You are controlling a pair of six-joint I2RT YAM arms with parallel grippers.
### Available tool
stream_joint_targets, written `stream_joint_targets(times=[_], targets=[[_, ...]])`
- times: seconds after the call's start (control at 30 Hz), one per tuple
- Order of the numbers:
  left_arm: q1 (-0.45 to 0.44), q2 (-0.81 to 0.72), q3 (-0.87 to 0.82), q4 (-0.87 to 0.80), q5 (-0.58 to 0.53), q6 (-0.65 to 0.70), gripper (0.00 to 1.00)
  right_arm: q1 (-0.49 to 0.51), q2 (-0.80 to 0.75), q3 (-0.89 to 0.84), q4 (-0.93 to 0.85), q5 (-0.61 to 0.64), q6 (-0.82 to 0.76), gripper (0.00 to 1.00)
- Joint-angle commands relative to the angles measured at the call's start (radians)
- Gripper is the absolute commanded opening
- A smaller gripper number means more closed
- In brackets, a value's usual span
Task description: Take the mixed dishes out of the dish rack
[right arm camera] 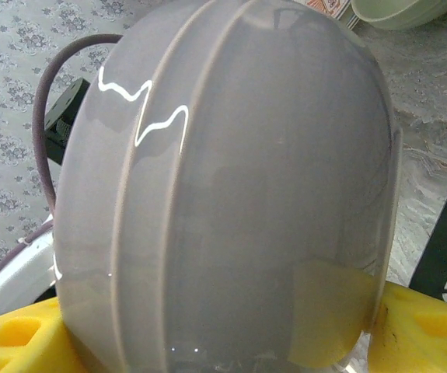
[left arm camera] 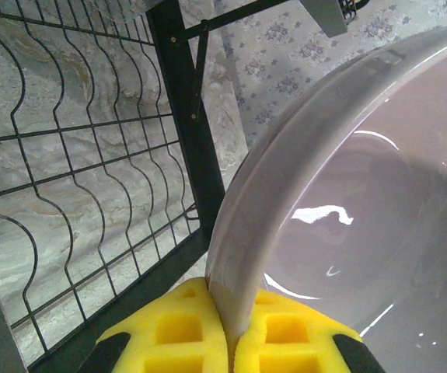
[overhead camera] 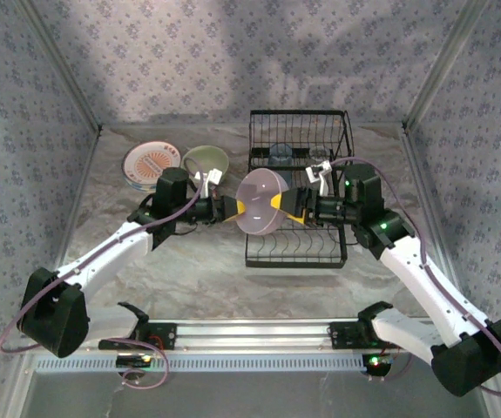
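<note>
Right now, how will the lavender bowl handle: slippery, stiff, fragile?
The lavender bowl looks glossy, with sharp highlights, so probably slippery. Its rim shows no bend where the left gripper pinches it: likely stiff. Rounded, it may roll if released.

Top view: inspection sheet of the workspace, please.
Surface: marbled table.
Job's things: lavender bowl held up at the left edge of the rack; blue cup in rack; plate and green bowl on table, left of rack.
Clutter: nothing seen.
End effectors: left end effector shut on lavender bowl's rim; right end effector opening to let go, fingers astride the bowl's wall.
Cables: purple cable along each arm.
Surroundings: patterned walls.
</note>
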Motion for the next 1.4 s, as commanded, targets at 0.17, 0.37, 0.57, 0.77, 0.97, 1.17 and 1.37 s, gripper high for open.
stream_joint_targets(times=[0.17,0.37,0.57,0.77,0.97,1.17,1.37], targets=[[0.000,-0.056,-0.013,0.061,0.000,-0.004,0.00,0.017,-0.004,0.027,0.126,-0.070,0.021,0.85],[0.003,-0.073,-0.028,0.070,-0.027,-0.031,0.00,0.030,0.001,0.051,0.051,-0.024,-0.029,1.00],[0.015,-0.081,-0.032,0.060,-0.041,-0.039,0.00,0.041,0.007,0.097,-0.101,0.081,-0.118,1.00],[0.042,-0.105,-0.018,-0.012,-0.075,-0.020,0.00,0.135,0.002,0.212,-0.384,0.438,-0.301,1.00],[0.098,-0.180,0.039,-0.238,-0.179,0.069,0.00,0.268,-0.049,0.238,-0.512,0.851,-0.353,1.00],[0.179,-0.212,0.162,-0.536,-0.334,0.184,0.00,0.386,-0.077,0.221,-0.547,1.126,-0.384,1.00],[0.232,-0.132,0.305,-0.703,-0.474,0.231,0.00,0.485,-0.078,0.186,-0.531,1.244,-0.434,1.00]])
